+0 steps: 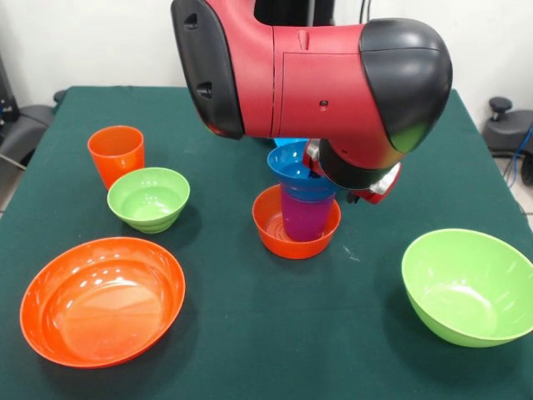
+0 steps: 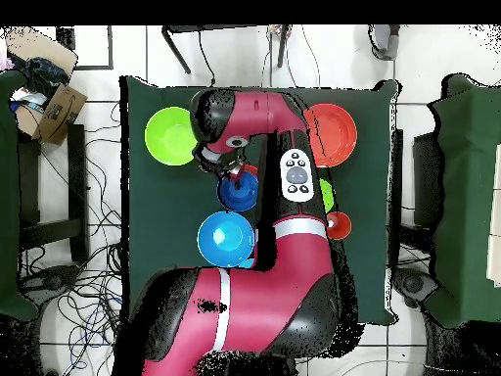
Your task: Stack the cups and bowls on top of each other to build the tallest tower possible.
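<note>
The tower stands mid-table: a small orange bowl [image 1: 275, 229] holds a purple cup [image 1: 304, 218], and a dark blue bowl [image 1: 293, 167] sits on top of the cup. From above only the blue bowl [image 2: 238, 193] of the tower shows, with a bit of the orange bowl's rim. My gripper [image 1: 315, 160] is at the blue bowl's right rim, mostly hidden under the arm's wrist; overhead it [image 2: 233, 174] sits over that rim. An orange cup [image 1: 115, 154] stands at the left beside a small lime green bowl [image 1: 148, 198]. The lime green cup is out of view.
A large orange bowl [image 1: 102, 300] lies front left and a large lime green bowl [image 1: 468, 285] front right. A light blue bowl [image 2: 226, 239] lies between the tower and the robot's base. The arm [image 1: 316, 75] covers the table's far middle.
</note>
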Robot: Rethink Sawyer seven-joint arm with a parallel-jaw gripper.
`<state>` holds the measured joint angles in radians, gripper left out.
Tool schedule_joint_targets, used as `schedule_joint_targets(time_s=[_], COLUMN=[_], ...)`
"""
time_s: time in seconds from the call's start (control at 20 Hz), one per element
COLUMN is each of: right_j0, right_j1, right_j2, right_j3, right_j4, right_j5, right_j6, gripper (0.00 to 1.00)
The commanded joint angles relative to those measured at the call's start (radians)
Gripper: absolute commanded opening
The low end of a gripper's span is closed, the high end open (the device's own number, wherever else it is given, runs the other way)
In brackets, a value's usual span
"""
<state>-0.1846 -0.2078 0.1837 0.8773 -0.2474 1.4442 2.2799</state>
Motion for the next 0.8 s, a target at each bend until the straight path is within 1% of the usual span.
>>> schedule_joint_targets(time_s=[0.05,0.3,0.35,0.8], right_j0=[-0.023,-0.023,-0.024,-0.025], right_j1=[0.047,0.036,0.041,0.037], right_j2=[0.029,0.031,0.032,0.035], right_j3=[-0.018,-0.001,-0.012,-0.002], right_j4=[-0.050,-0.042,-0.042,-0.037], right_j5=[-0.109,-0.116,-0.110,-0.111], right_j6=[-0.095,-0.095,-0.098,-0.102], gripper=[1.00,1.00,1.00,1.00])
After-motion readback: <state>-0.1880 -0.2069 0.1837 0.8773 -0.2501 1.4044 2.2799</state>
